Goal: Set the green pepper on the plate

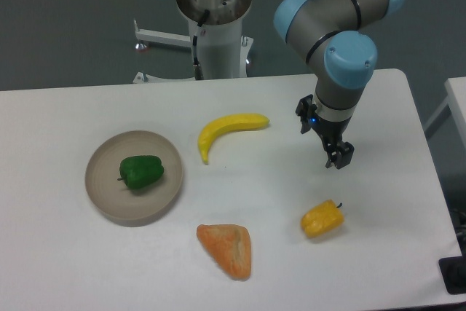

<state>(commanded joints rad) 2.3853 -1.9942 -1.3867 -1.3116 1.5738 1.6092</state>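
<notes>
The green pepper [141, 171] lies inside the plate [103, 194], a round beige-grey dish at the left of the table. My gripper [339, 158] hangs far to the right of it, above the table between the banana and the yellow pepper. Nothing is between its fingers, which look close together; from this angle I cannot make out whether they are open or shut.
A yellow banana [226, 130] lies at the table's centre back. An orange bread-like wedge [228, 248] sits near the front. A yellow pepper [322, 218] rests below my gripper. The table's right edge is near the arm.
</notes>
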